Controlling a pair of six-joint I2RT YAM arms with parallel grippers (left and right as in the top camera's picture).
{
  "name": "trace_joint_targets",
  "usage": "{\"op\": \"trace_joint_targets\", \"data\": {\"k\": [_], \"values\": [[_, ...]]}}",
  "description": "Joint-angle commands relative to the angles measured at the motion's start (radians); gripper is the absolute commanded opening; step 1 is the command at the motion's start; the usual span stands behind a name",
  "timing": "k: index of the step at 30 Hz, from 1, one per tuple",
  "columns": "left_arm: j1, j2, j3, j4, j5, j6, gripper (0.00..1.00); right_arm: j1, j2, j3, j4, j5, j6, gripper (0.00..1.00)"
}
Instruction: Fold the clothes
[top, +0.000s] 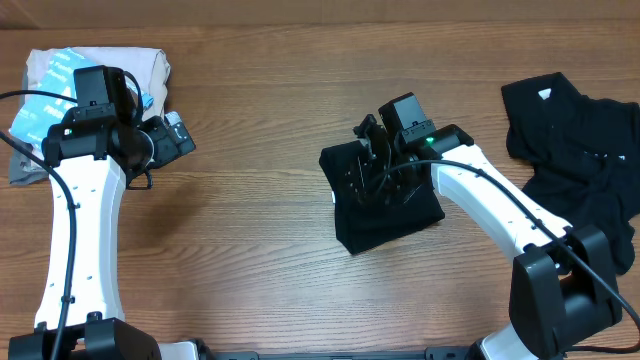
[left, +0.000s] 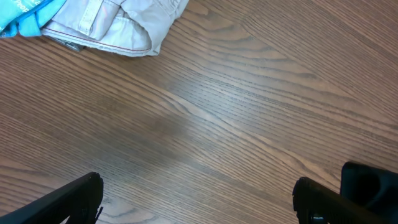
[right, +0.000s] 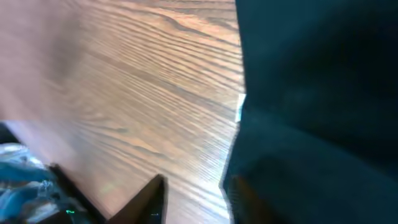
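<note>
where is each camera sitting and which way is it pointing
Overhead: fixed above the table, looking straight down; both arms show, folded black garment centre, black pile right.
Left wrist: on the left arm, facing down at bare wood and a beige garment; its open jaws sit at the bottom corners.
Right wrist: on the right arm, close over the folded black garment; one finger shows.
Shared: overhead also sees the beige garment and the folded one.

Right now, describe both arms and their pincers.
Left arm and right arm: white rounded links, black joints and bases, with a thin black cable along each. A green light glows at the right wrist. Left pincer and right pincer: black, two-fingered.
</note>
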Motion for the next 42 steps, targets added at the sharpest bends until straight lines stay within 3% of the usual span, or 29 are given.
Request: {"op": "trace_joint_targets", "data": {"k": [1,4,6,11,15,25,32,37,42], "values": [[0.003,0.003,0.021,0.0,0.019,-0.01,1.0,0.005,0.002,-0.005,0.005,-0.133,0.002,0.45],[0.003,0.003,0.021,0.003,0.077,-0.006,0.99,-0.02,0.001,0.001,-0.014,-0.139,0.002,0.43],[0.0,0.003,0.021,0.018,0.158,0.031,0.93,-0.052,0.0,0.004,-0.033,-0.141,0.002,0.37],[-0.058,0.019,0.021,0.086,0.375,0.147,0.34,-0.148,-0.002,0.005,-0.133,-0.14,-0.007,0.19],[-0.16,0.078,0.021,0.147,0.471,0.203,0.08,-0.204,-0.002,0.004,-0.199,-0.13,-0.047,0.1],[-0.446,0.37,0.021,0.47,0.738,0.223,0.07,-0.225,0.0,-0.051,-0.191,0.068,-0.027,0.04],[-0.568,0.479,0.021,0.657,0.717,0.221,0.11,-0.226,0.001,-0.19,-0.006,0.079,0.011,0.04],[-0.596,0.554,0.021,0.666,0.56,0.178,0.11,-0.226,0.022,-0.24,0.04,0.079,0.011,0.04],[-0.581,0.627,0.021,0.665,0.548,0.173,0.09,-0.226,0.062,-0.273,0.051,0.087,0.011,0.04]]}}
